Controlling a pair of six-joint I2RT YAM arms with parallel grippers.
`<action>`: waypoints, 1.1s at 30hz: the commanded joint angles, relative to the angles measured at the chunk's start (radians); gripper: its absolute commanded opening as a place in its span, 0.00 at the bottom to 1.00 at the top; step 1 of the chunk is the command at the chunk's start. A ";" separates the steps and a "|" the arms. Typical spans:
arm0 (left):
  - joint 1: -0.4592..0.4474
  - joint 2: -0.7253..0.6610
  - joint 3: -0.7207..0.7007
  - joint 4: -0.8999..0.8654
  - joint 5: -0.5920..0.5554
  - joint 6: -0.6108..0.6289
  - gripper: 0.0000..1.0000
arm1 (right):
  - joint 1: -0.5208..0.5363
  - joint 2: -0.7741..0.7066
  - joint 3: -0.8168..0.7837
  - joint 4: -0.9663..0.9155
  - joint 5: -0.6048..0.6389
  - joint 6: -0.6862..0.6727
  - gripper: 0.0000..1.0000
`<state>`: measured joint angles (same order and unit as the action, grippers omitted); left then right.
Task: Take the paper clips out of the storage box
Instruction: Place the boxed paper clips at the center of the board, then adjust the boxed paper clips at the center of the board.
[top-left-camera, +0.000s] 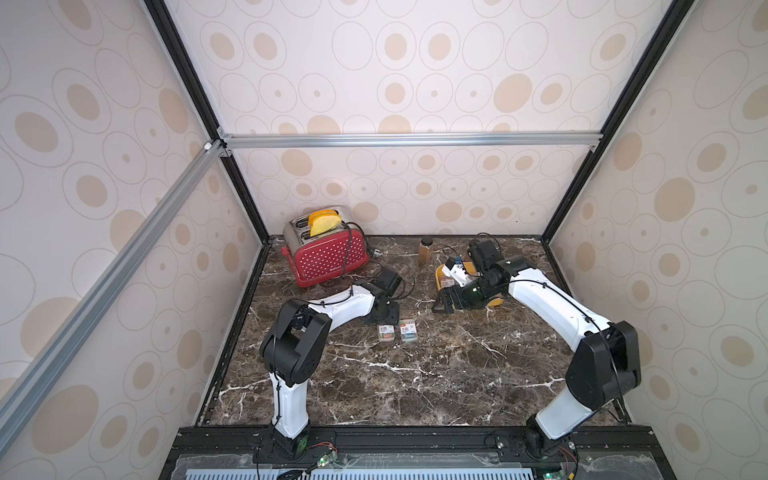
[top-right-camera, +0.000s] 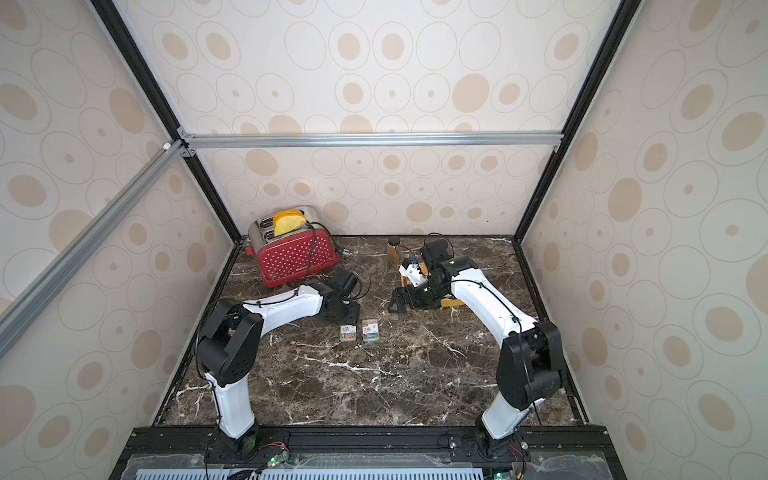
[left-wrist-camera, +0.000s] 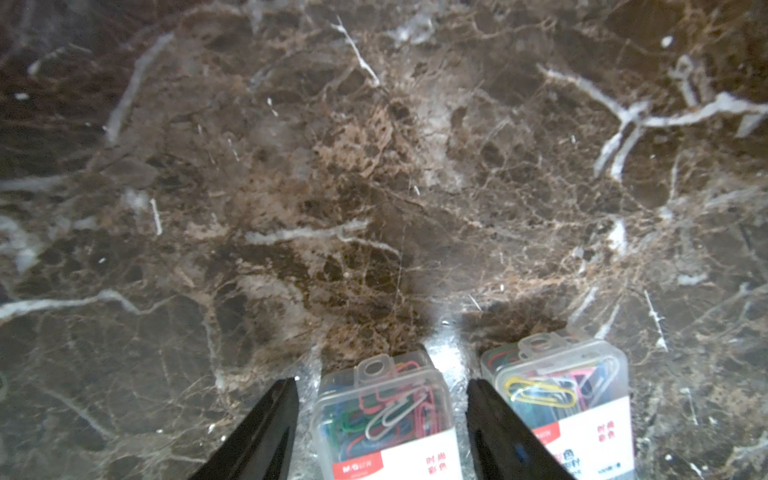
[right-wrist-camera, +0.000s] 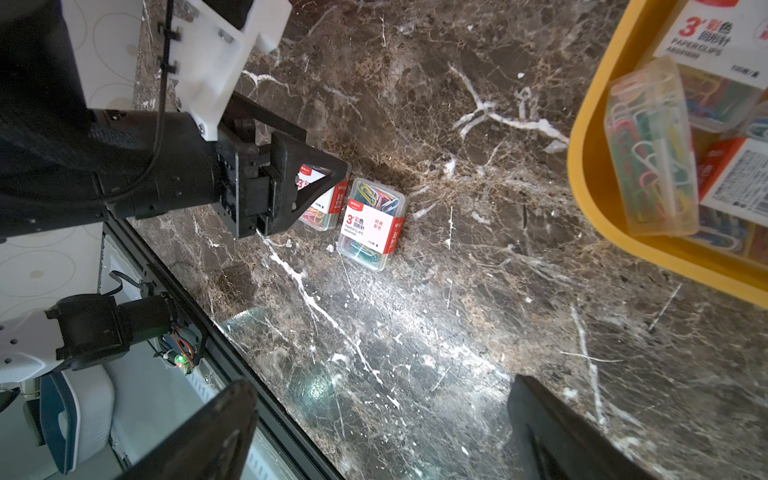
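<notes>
Right wrist, storage box (right-wrist-camera: 582, 166) holding paper clips (right-wrist-camera: 652, 158), right gripper (right-wrist-camera: 378, 390) spread, left gripper (left-wrist-camera: 381, 381) parted around a case (left-wrist-camera: 386, 419)

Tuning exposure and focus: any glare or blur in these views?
Left wrist: brown marble tabletop soft, clear plastic paper-clip case sharper. Right wrist: white glare patch on the marble, jaws of the right gripper blurred, yellow plastic tray sharp. Both top views: even light, no hot spots.
</notes>
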<state>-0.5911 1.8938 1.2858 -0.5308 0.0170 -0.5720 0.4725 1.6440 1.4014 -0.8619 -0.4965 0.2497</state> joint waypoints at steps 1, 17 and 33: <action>-0.008 -0.080 -0.002 -0.005 -0.047 -0.012 0.67 | -0.002 0.017 -0.002 0.009 -0.017 -0.013 1.00; 0.066 -0.243 -0.179 0.015 0.033 -0.058 0.25 | 0.028 0.166 0.028 0.090 -0.046 -0.004 0.82; 0.093 -0.151 -0.236 0.072 0.056 -0.024 0.11 | 0.098 0.321 0.070 0.196 -0.086 0.066 0.68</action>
<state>-0.5037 1.7264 1.0611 -0.4805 0.0620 -0.6117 0.5571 1.9423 1.4467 -0.6930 -0.5625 0.2966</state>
